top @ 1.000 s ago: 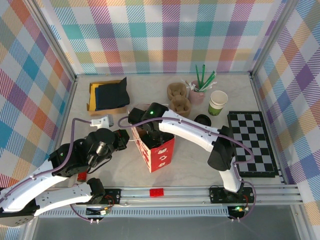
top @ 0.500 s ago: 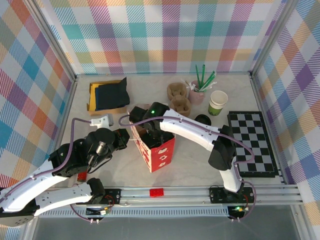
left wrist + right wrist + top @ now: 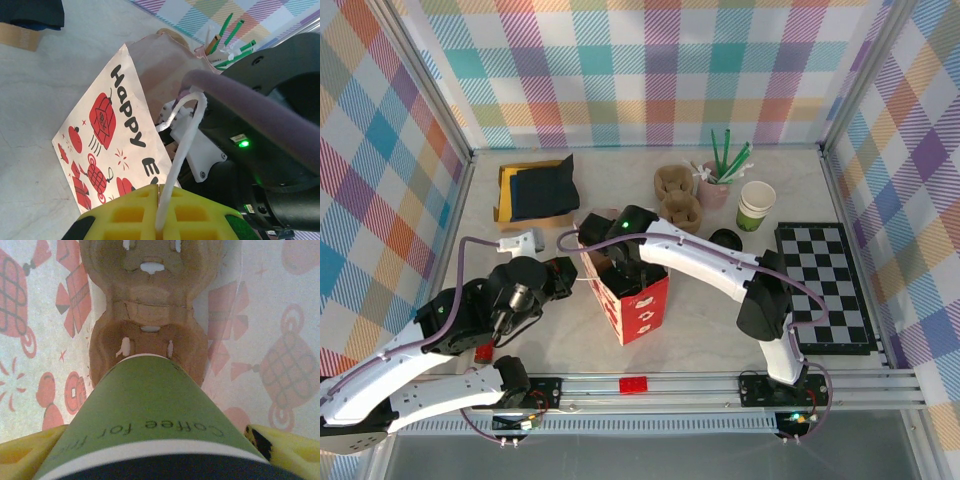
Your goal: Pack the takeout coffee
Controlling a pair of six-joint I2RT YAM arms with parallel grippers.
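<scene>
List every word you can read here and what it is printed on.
"HAPPY E", then cut off: side of the red-and-white paper bag.
"Coffee for fri", the rest hidden: the green takeout coffee cup.
Any print on the white-and-green cup beside the straws: too small to read.

- A paper bag (image 3: 642, 300) stands mid-table between the two arms; the left gripper (image 3: 159, 216) is at its left, pinching the bag handle (image 3: 184, 131).
- Inside the bag a cup carrier (image 3: 145, 300) lies at the bottom; the coffee cup (image 3: 145, 410) sits between the right gripper (image 3: 157, 452) fingers, over the carrier's nearer well; whether it is seated cannot be told.
- Behind the bag lies a second carrier (image 3: 677, 195); to its right a cup of straws (image 3: 713, 190), then another cup (image 3: 756, 205); a round lid (image 3: 725, 240) lies in front of these.
- At the far left, a folded cloth (image 3: 542, 188) lies on cardboard (image 3: 503, 195).
- At the right lies a flat board (image 3: 825, 290).
</scene>
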